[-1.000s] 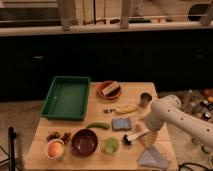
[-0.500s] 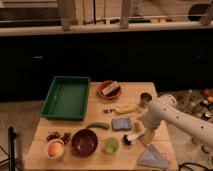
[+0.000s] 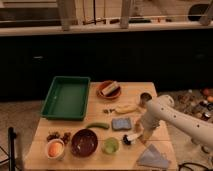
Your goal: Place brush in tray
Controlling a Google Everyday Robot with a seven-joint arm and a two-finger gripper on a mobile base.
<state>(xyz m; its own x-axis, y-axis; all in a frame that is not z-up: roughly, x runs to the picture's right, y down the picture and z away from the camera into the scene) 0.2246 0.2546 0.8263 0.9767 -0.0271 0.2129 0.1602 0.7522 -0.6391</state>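
The green tray [image 3: 66, 97] sits at the table's back left and holds nothing. The brush [image 3: 131, 139], with a dark head and a pale handle, lies on the table near the front right, between the green cup and the arm. My gripper [image 3: 142, 135] is at the end of the white arm [image 3: 165, 112], which reaches in from the right. It is down at table level, right at the brush's handle. Whether it touches the brush does not show.
On the wooden table [image 3: 100, 159] are a brown bowl [image 3: 108, 90] with food, a banana [image 3: 125, 108], a metal cup [image 3: 145, 97], a blue sponge [image 3: 121, 123], a green cucumber [image 3: 97, 125], a dark red bowl [image 3: 84, 141], a green cup [image 3: 110, 145], an orange in a white bowl [image 3: 55, 149] and a grey cloth [image 3: 152, 157].
The arm has moved slightly left and lower, bringing the gripper closer to the brush. The other objects have not moved.
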